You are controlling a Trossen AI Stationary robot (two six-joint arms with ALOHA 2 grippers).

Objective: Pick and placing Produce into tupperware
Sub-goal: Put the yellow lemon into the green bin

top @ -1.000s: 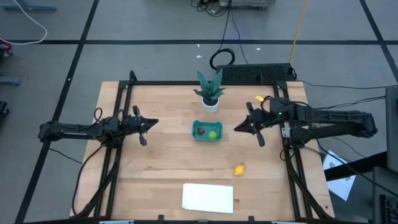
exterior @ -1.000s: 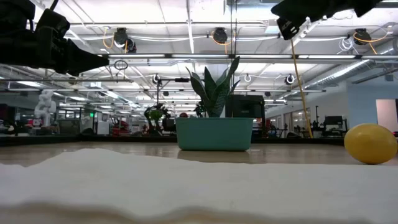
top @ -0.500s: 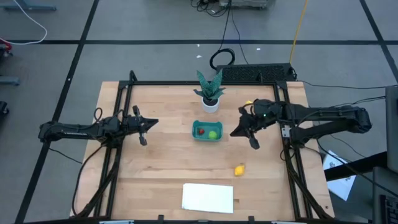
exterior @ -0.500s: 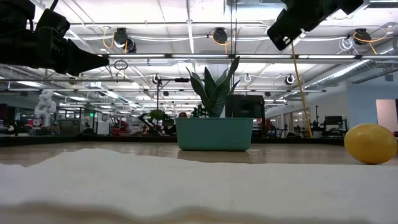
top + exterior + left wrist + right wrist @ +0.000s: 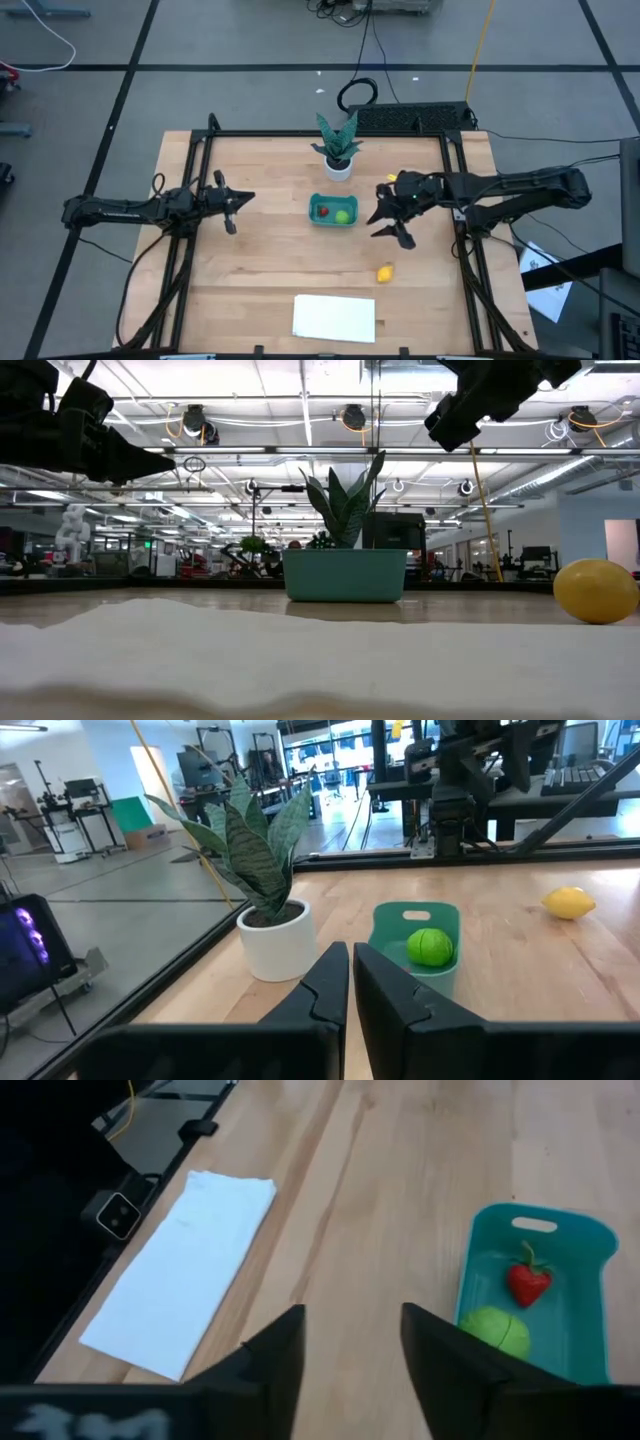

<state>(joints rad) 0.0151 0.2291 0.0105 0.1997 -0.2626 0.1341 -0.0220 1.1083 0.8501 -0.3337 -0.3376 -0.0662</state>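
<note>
The teal tupperware stands at the table's middle with a round lime-green fruit and a small red one lying in it. A yellow lemon-like fruit rests on the wood to its near right. My right gripper hangs open above the table just right of the tupperware and farther back than the lemon, with nothing between its fingers. My left gripper is shut, off the table, left of the tupperware, pointing at it.
A white pot with a green plant stands just beyond the tupperware. A flat white sheet lies near the front edge. Black frame rails run along the table's left and right sides. Bare wood lies between the lemon and the tupperware.
My right gripper has moved toward the table's left edge and slightly nearer, closing on the tupperware's right side, and it has opened. The fruits and the tupperware stay where they were.
</note>
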